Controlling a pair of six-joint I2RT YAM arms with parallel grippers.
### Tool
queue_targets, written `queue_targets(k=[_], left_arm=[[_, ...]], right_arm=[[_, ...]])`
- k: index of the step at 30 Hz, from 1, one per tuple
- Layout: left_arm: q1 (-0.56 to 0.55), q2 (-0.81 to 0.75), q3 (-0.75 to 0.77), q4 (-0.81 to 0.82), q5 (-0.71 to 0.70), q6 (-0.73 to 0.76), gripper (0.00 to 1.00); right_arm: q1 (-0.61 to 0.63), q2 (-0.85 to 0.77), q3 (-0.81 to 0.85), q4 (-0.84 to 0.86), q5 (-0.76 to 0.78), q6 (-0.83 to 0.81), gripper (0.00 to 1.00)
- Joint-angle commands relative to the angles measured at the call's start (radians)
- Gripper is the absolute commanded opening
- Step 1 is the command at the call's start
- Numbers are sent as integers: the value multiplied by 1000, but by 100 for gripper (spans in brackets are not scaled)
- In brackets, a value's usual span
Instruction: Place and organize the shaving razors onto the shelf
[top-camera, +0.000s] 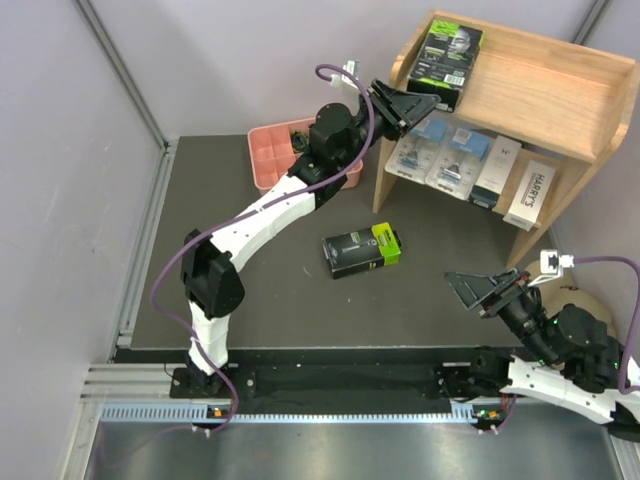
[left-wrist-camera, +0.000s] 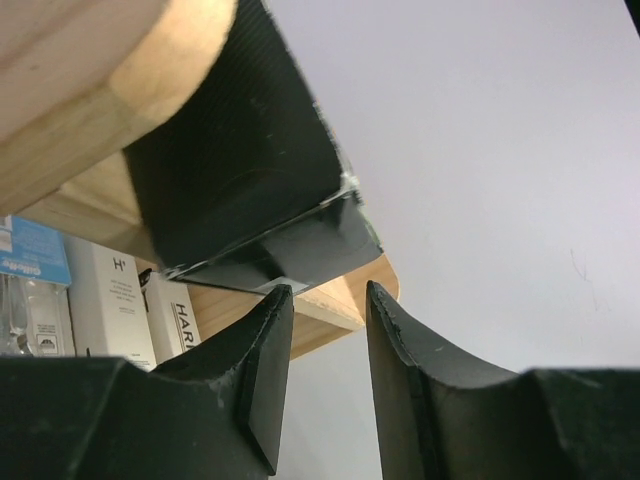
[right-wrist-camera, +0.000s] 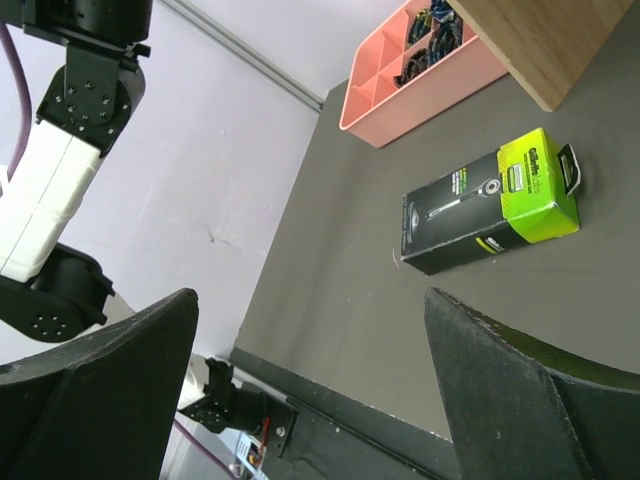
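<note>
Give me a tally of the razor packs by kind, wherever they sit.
Black boxes with lime-green ends: 2, one on the shelf top tier, one on the table
Clear blister packs with blue cards: 2, lower tier
Slim white boxes: 2, lower tier
Total: 6

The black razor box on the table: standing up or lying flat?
Lying flat: the black box rests on a broad face on the table, with its printed front facing up.
</note>
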Motion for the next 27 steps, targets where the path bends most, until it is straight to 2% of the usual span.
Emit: queue_targets(k=[1, 8, 15, 18, 19, 21, 27], left_arm=[[12, 16, 45, 32, -5, -5, 41], [39, 5, 51, 46, 17, 4, 43], [40, -87, -58, 124, 105, 55, 56], [40, -180, -177, 166, 148, 94, 67], [38, -209, -260, 170, 158, 108, 73], [39, -304, -378, 146, 166, 168, 75], [40, -559, -628, -99, 50, 427, 91]], right_arm=[[-6, -13, 12, 4, 2, 1, 93], [-6, -13, 8, 4, -4, 3, 93], [-6, 3, 5, 8, -14, 4, 94], [-4, 38, 5, 5, -17, 6, 95], [-6, 51, 3, 7, -18, 7, 95], [-6, 95, -2, 14, -21, 12, 96], [-6, 256, 24, -25, -19, 69, 99]])
